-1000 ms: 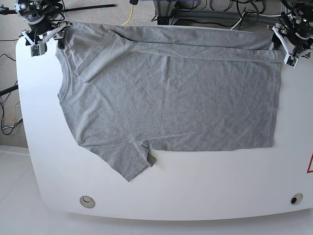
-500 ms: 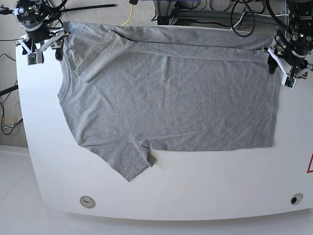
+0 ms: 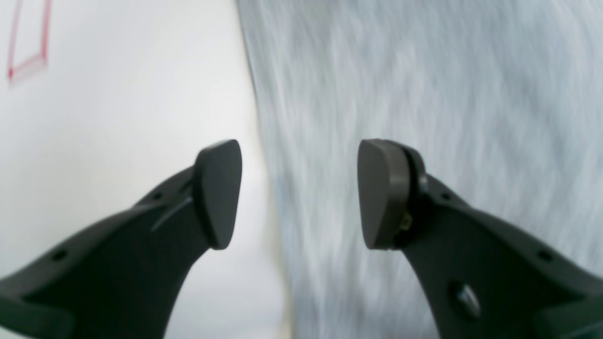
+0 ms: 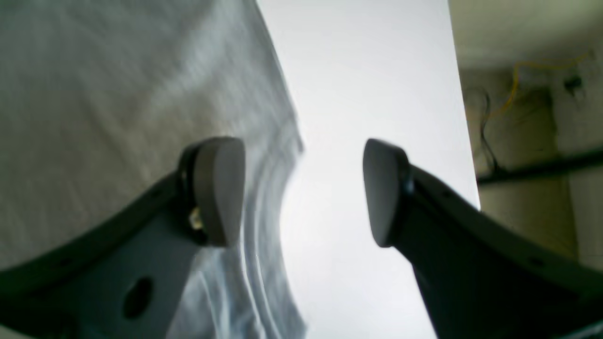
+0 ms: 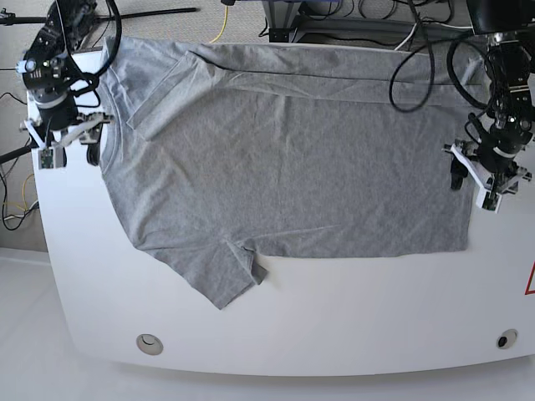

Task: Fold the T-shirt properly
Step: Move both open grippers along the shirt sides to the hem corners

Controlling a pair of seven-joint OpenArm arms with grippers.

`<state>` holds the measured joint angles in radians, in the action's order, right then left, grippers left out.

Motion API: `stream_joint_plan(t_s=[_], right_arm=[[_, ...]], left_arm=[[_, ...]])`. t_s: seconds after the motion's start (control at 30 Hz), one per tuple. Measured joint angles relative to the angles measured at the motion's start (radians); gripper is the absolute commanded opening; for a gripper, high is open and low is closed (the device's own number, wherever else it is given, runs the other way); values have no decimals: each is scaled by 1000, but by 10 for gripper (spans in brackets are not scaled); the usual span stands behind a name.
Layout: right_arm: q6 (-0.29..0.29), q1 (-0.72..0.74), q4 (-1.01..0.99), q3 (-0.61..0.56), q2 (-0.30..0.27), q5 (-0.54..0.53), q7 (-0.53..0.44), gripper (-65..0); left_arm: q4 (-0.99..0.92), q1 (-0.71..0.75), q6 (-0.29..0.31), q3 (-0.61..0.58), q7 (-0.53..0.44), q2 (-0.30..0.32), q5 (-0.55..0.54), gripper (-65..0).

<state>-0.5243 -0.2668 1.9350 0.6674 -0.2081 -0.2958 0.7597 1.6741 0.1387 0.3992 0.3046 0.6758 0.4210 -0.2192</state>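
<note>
Grey heathered cotton T-shirt (image 3: 424, 94) fills the left wrist view, its straight hem edge running between the left gripper's (image 3: 299, 193) part-open, empty jaws over the white table (image 3: 118, 117). In the right wrist view, the ribbed collar curves between the right gripper's (image 4: 304, 190) parted, empty jaws. From the base view, the shirt lies flat between both grippers.

One heather-grey short-sleeved cotton T-shirt (image 5: 284, 159); one white rounded table (image 5: 334, 317); two black robot grippers, the left gripper (image 5: 478, 182) and the right gripper (image 5: 68, 142); two round recessed holes, one (image 5: 150, 343) and another (image 5: 506, 340), near the table's front edge.
</note>
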Motion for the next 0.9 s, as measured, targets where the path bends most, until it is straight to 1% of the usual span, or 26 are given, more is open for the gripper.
stream_joint_plan(t_s=[0.1, 0.17, 0.23, 0.3, 0.4, 0.5, 0.53, 0.6, 0.7, 0.8, 0.87, 0.9], right_arm=[[-11, 42, -1, -19, 0, 14, -4, -268], [-9, 71, -18, -50, 3, 111, 18, -268], [-8, 98, -37, -63, 7, 142, 34, -268], [-8, 124, -54, -76, 11, 143, 29, -268], [-24, 151, -80, -89, 11, 143, 8, -269], [-19, 186, -138, -85, 14, 187, -2, -268], [-15, 196, -162, -80, 18, 190, -2, -268], [-2, 209, -194, -79, 24, 200, 1, -268], [-14, 222, -237, -80, 26, 196, -6, -268], [-16, 255, -291, -91, 28, 207, -16, -266], [-9, 296, -374, -111, 28, 211, -58, -266], [-2, 310, -399, -123, 32, 221, -47, -266]], left_arm=[[-7, -38, -2, -8, -13, 1, -3, -284], [-43, -72, -10, -32, 22, 0, 5, -284], [-61, -92, -10, -39, 34, 0, 10, -283], [-71, -111, -10, -41, 34, -3, 9, -283], [-80, -129, -10, -41, 27, -12, 8, -282], [-100, -141, -11, -52, 27, -33, 18, -282], [-103, -140, -17, -57, 28, -42, 22, -282], [-117, -138, -10, -58, 32, -59, 22, -282], [-135, -138, -9, -63, 37, -84, 27, -282], [-159, -144, -6, -63, 33, -95, 24, -280], [-204, -159, -7, -57, 15, -100, 23, -279], [-220, -163, -12, -57, 16, -100, 26, -278]])
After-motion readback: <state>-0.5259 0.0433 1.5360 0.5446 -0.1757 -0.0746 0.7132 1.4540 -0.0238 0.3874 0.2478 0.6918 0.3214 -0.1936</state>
